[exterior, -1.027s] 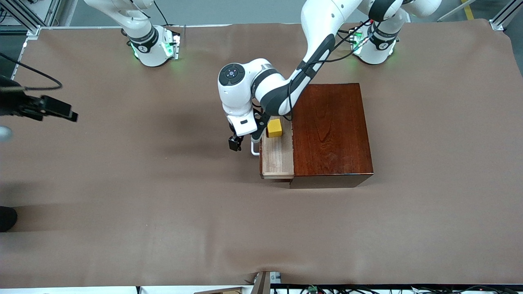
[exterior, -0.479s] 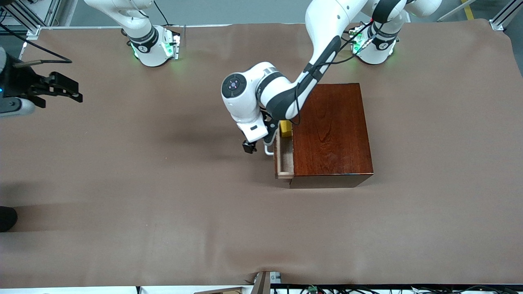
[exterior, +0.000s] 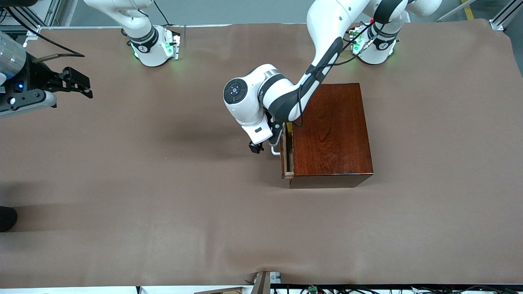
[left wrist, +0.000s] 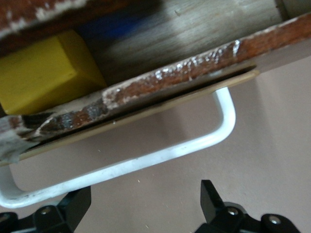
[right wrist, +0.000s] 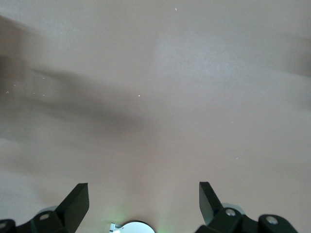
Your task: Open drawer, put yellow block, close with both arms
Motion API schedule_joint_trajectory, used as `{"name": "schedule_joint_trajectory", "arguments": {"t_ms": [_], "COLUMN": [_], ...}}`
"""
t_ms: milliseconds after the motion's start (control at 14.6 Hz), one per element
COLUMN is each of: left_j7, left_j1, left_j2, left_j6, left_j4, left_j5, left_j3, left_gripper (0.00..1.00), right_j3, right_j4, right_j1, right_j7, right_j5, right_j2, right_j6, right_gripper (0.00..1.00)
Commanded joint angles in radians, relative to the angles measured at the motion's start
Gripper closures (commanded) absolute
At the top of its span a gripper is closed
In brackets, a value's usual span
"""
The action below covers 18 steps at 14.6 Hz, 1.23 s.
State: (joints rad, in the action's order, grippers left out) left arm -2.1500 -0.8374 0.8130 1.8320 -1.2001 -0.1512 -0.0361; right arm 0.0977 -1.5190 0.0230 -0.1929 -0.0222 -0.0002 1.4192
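Note:
The mahogany box (exterior: 331,130) stands in the middle of the table. Its drawer (exterior: 287,159) sticks out only a narrow strip toward the right arm's end. My left gripper (exterior: 264,145) is open and empty, right in front of the drawer at the white handle (exterior: 276,152). In the left wrist view the handle (left wrist: 146,158) runs just past my open left gripper (left wrist: 145,206), and the yellow block (left wrist: 43,73) lies inside the drawer against its dark front (left wrist: 160,85). My right gripper (exterior: 77,83) is open and empty over the right arm's end of the table; the right wrist view (right wrist: 143,201) shows only cloth under it.
Brown cloth (exterior: 163,204) covers the table. The right arm's base (exterior: 153,45) and the left arm's base (exterior: 376,45) stand along the edge farthest from the front camera. The left arm's forearm (exterior: 318,65) crosses over the box's corner.
The drawer has slid from well open to nearly shut, with the left gripper moving along with its handle. The yellow block went in with it. The right gripper has drifted toward the bases' edge.

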Motion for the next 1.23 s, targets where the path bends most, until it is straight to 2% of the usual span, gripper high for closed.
{"name": "schedule_joint_trajectory", "arguments": {"t_ms": [0, 1164], "left_j7": [-0.004, 0.001], "left_j1": [0.012, 0.023], "left_j2": [-0.018, -0.017], "left_j6": [-0.076, -0.135], "left_j4": [-0.022, -0.021], "left_j5": [-0.022, -0.028], "left_j3": [-0.002, -0.004], "left_gripper": [0.00, 0.00], "right_j3": [-0.001, -0.003], "right_j4": [-0.023, 0.013], "right_j1": [0.031, 0.069], "right_j7": [-0.034, -0.028], "right_j5": [-0.002, 0.011], "right_j2": [-0.027, -0.023], "right_j6": [0.017, 0.010], "right_gripper": [0.00, 0.00]}}
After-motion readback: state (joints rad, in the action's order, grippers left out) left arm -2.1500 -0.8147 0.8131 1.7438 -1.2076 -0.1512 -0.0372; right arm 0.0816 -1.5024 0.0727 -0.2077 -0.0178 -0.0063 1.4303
